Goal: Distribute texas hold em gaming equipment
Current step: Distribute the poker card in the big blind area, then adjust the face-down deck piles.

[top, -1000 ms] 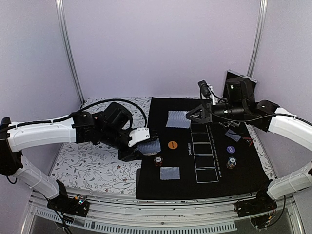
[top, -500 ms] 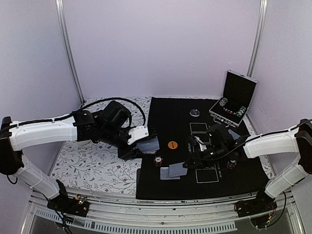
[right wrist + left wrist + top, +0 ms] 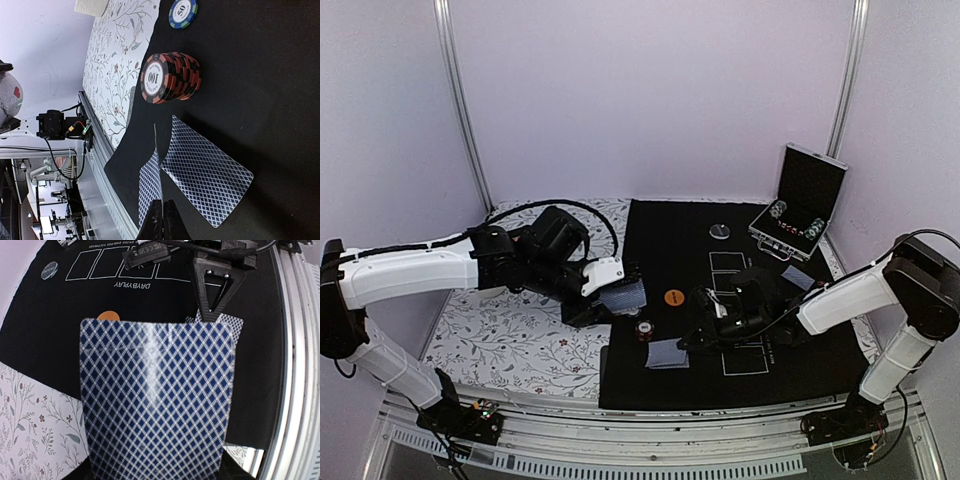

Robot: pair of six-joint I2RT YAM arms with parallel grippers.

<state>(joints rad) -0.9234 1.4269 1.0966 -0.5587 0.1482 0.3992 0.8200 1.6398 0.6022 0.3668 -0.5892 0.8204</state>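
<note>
We judge dealing partway: one card (image 3: 205, 175) flat on black mat (image 3: 650, 230), just nearside of red chip stack (image 3: 645, 330). Right claw (image 3: 161, 210), pressed together, pinches second card (image 3: 149, 186) on edge beside it. Left claw (image 3: 616, 300) grips deck (image 3: 155, 400), left of stack. Case (image 3: 798, 215), far right of stack, open; we see spare chips (image 3: 780, 210) inside, undistributed.

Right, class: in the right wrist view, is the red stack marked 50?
No, the red stack shows 100; the lone blue chip shows 50.
</note>
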